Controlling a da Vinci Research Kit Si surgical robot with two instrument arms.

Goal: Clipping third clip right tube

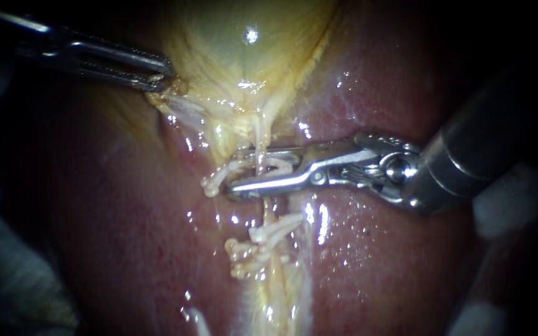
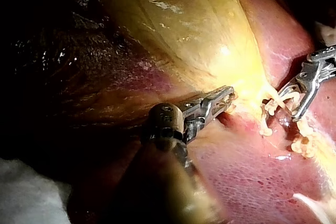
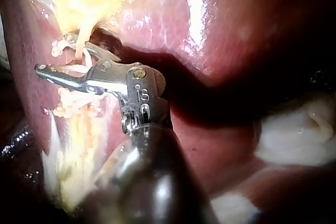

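Hand of right instrument (image 1: 233, 173) standing apart, straddling the tube (image 1: 260, 140) at frame centre; tube running vertically, crossing the hand's horizontal axis. Left instrument (image 1: 165, 78) clamping gallbladder (image 1: 238, 43), upper left.

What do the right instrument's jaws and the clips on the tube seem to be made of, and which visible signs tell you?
The right instrument looks like polished metal, probably steel: silvery jaws with sharp highlights. The clips look like plastic, perhaps: off-white, opaque, matt, with no metallic gleam.
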